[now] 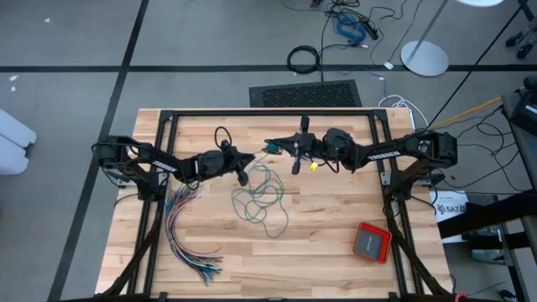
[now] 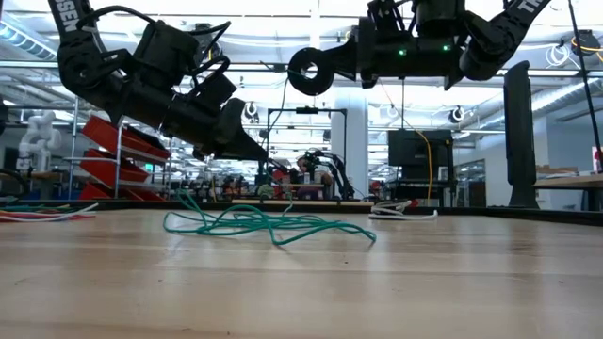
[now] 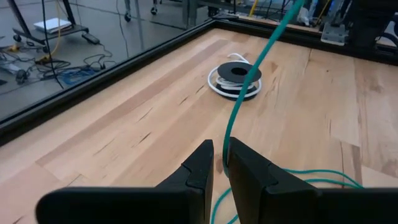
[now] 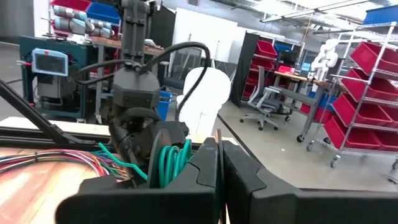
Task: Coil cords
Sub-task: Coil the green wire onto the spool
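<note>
Now teal cord (image 3: 231, 127) pinched in left jaws (image 3: 220, 163), right jaws (image 4: 219, 163) closed on the cord's spool, raised.

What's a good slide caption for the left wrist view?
Left gripper pinches the teal cord taut above the table.

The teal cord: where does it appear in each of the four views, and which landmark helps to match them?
High view: teal cord in loose loops at table centre.
Low view: tangle on the table, left of centre.
Left wrist view: a taut strand rising from between the left gripper's fingers.
Right wrist view: green turns wound on a spool, held in the shut right gripper.
Shared landmark: the left gripper, holding the cord.
</note>
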Motion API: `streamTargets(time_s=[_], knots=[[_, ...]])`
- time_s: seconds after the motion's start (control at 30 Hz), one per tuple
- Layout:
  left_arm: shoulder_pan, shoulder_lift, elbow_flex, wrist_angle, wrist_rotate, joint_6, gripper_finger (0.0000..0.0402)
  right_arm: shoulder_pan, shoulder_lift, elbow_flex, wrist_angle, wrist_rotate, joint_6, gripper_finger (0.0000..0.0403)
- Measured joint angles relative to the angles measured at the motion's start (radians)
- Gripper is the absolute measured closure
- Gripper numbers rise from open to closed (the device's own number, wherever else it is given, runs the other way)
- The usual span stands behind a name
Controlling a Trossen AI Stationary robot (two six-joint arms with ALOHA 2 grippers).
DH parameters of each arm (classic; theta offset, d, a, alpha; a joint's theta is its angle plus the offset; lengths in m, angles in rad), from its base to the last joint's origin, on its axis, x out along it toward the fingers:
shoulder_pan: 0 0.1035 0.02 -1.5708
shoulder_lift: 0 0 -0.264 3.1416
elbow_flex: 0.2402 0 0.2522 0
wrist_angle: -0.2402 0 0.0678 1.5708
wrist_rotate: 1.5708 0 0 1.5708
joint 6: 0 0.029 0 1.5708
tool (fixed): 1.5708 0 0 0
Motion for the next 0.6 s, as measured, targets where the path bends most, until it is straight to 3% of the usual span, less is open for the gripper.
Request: streamTargets(time_s=[0.4,0.6], knots=[[0.000,0.000,0.000,0.001,-0.008,0.019,0.0351,0.027,0.000,0.000,0.005,0.000,-0.005,0.0403],[0.000,0.000,0.000,-0.016,-0.017,0.048,0.0394,0.027,0.000,0.000,0.004,0.000,0.000,0.0402]])
